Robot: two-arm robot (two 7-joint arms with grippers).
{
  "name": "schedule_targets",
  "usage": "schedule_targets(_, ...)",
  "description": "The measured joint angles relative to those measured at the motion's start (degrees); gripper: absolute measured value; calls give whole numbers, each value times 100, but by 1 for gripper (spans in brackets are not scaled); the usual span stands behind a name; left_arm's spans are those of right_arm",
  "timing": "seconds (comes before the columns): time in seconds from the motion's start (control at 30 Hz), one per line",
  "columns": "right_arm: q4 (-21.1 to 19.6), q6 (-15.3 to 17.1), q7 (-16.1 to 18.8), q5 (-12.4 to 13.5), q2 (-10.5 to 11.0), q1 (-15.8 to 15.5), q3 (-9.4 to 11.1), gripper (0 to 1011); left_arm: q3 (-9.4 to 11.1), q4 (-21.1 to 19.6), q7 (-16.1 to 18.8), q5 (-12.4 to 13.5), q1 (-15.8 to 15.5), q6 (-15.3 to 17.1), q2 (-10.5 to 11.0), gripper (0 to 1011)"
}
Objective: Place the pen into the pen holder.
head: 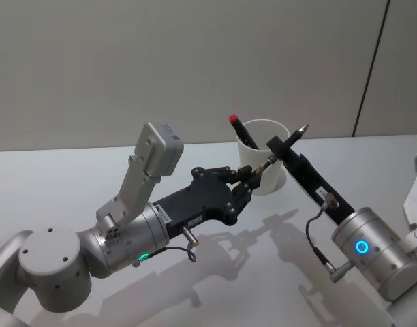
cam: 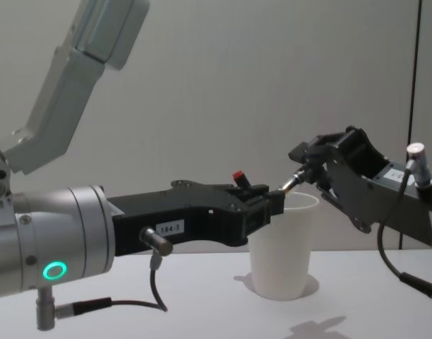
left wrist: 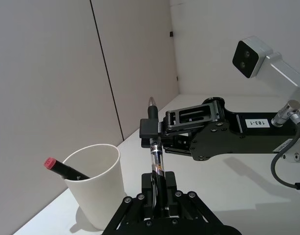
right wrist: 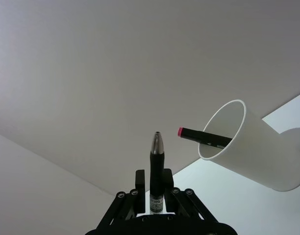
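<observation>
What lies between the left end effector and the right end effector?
The pen bridges the left end effector and the right end effector, gripped by both; the left wrist view shows it.

Head looks down, chest sideways, both wrists close; all share the pen holder (head: 263, 163).

So the right gripper (right wrist: 158, 203) has its 2 black fingers (right wrist: 140, 183) closed on a black pen (right wrist: 157, 171), which sticks straight out past them with its silver pointed end (right wrist: 156, 142) away from the camera. Just off to the side there's the white paper cup (right wrist: 260, 149), and you can see right into its open mouth. 1 black marker with a red cap (right wrist: 201, 136) leans out over the rim. Plain grey wall (right wrist: 115, 63) behind all of it.
</observation>
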Motion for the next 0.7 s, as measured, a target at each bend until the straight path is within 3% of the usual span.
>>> schedule_targets(0.13, 0, -4, 3, 0, 0, -2, -1, 126, 0, 0, 0, 0, 0, 0, 0, 161)
schedule_targets(0.5, 0, -9, 5, -1, 0, -3, -2, 123, 0, 0, 0, 0, 0, 0, 0, 182)
schedule_targets(0.7, 0, -9, 5, 0, 0, -2, -2, 123, 0, 0, 0, 0, 0, 0, 0, 364)
